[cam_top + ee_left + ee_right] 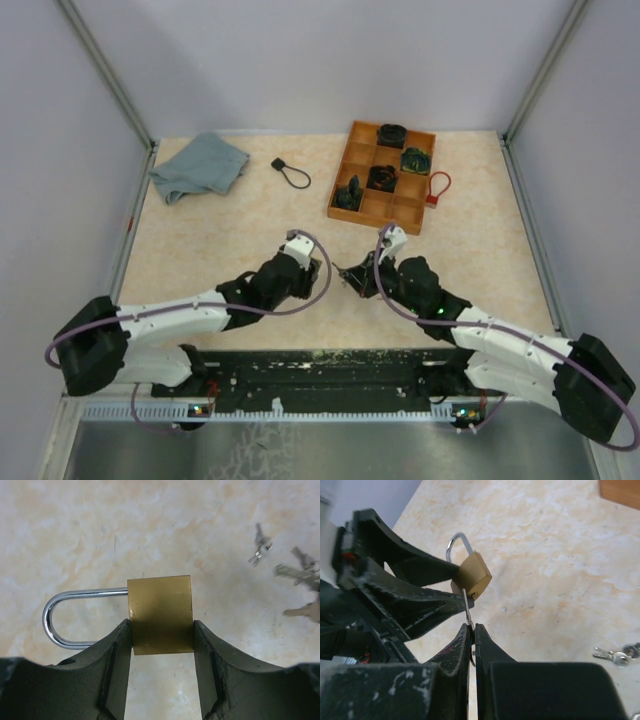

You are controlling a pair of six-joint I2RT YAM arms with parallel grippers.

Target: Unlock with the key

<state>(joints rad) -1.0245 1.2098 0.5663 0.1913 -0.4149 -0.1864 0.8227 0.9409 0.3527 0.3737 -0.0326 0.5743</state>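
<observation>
Your left gripper [161,627] clamps the square brass padlock with steel shackle [160,612] between its fingertips. Your right gripper [472,627] pinches a thin silver key [466,607], tip just short of the padlock's base.

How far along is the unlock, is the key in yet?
Done: left gripper clamps the brass padlock, right gripper pinches the key. In hand: key tip is just short of the keyhole end; it isn't in yet. Left: seat it, turn it, pop the shackle, which looks closed.
</observation>
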